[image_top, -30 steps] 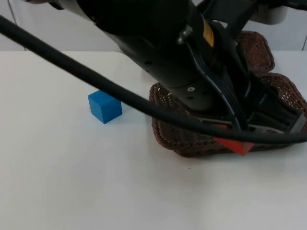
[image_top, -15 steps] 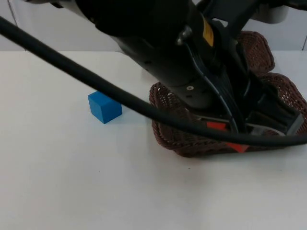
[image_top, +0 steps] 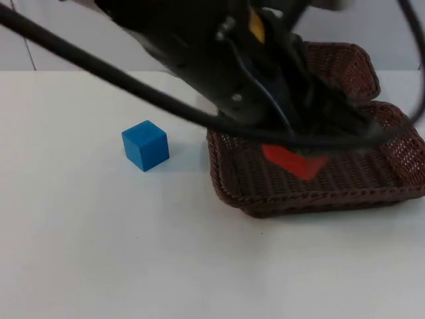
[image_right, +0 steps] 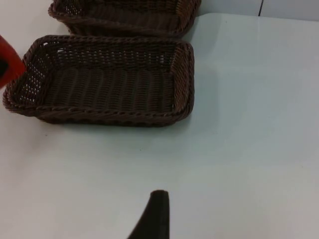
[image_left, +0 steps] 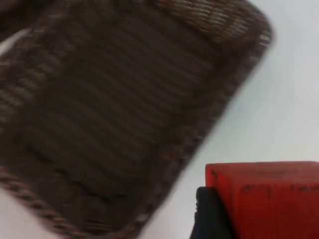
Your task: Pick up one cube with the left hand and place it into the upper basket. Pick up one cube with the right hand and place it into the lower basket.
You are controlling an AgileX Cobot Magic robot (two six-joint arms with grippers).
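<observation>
A: Where is the left arm?
B: It slants in from about ten o'clock in the top view and reaches across over the lower basket (image_top: 312,183). The left gripper (image_top: 299,156) hangs above that basket's floor, jaws pinching a red cube (image_top: 294,161).

A: Does its wrist view back that up?
B: Yes. The red cube (image_left: 264,199) sits against a black fingertip (image_left: 212,216), with a brown wicker basket (image_left: 99,114) beneath and white tabletop (image_left: 289,99) past the basket's rim. That one is the lower basket.

A: And the right arm?
B: It waits, held back over bare tabletop. From its wrist camera one black fingertip (image_right: 155,214) stands up in front of the lower basket (image_right: 104,82), well apart from it. I cannot tell how the right gripper's jaws are set. The red cube (image_right: 7,62) peeks in at nine o'clock of that basket.

A: Where are the baskets relative to each other?
B: The upper basket (image_top: 352,66) lies at twelve o'clock of the lower one, the rims just beside each other; the right wrist view shows the upper basket (image_right: 124,12) likewise.

A: The other cube?
B: A blue cube (image_top: 145,145) rests on the tabletop (image_top: 99,252) at nine o'clock of the lower basket, near it but apart.
</observation>
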